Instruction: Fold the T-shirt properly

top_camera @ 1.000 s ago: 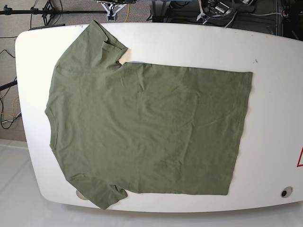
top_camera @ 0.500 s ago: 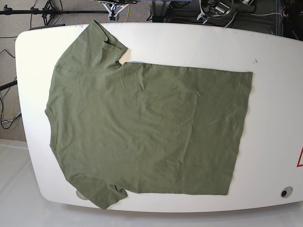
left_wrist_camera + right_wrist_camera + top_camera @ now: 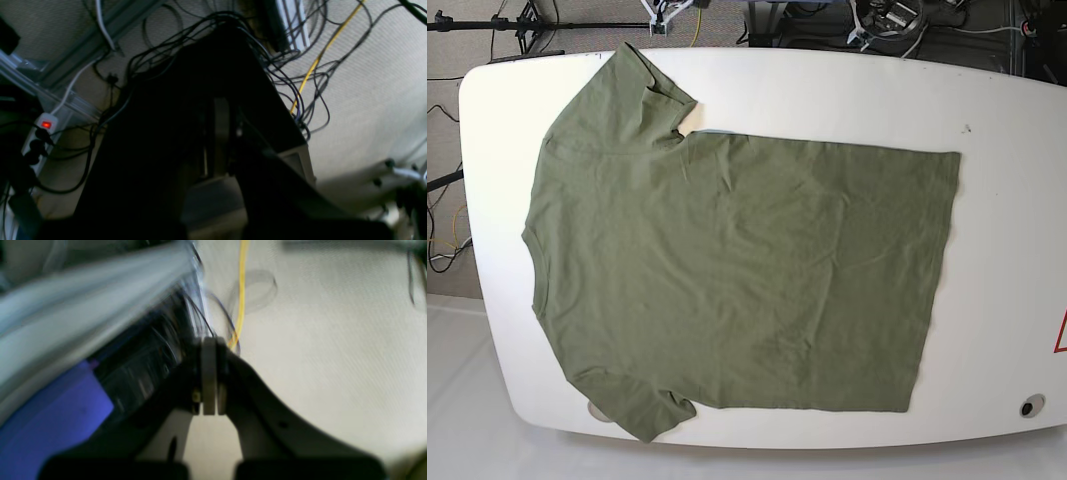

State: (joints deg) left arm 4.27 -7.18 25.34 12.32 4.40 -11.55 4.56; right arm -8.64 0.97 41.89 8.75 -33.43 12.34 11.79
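**Q:** Item one, nearest you. What lies on the counter (image 3: 1007,250)?

**A:** One T-shirt (image 3: 727,270), olive-green and spread flat in a single layer. One sleeve reaches the near edge by the near-left corner. The collar end faces the left edge and the straight hem faces the right edge. The other sleeve points to the far-left corner. You will also find a small round fitting (image 3: 1031,406) by the near-right corner and a red marking (image 3: 1061,335) at the right edge.

**Q:** Item two, the fingers. What state are they in?

**A:** The right fingers (image 3: 208,380) are pressed together with nothing between them. The left fingers (image 3: 221,133) are in deep shadow but appear to be together too, and empty. Neither arm is over the counter. Both wrist views look down at floor and cables (image 3: 300,83).

**Q:** Item three. What has changed in the last second?

**A:** On the cloth, nothing. The outline and creases match the earlier views, and no fold has been started. Beyond the far edge, less of the pale hardware shows than a second ago. The right wrist view is smeared, so you may take that arm to be moving.

**Q:** What does that mean for the task?

**A:** You are at the very start. The shirt is laid out and ready. Before any edge can be lifted, both arms must come in over the counter and the fingers must part. A sleeve side would likely be folded first.
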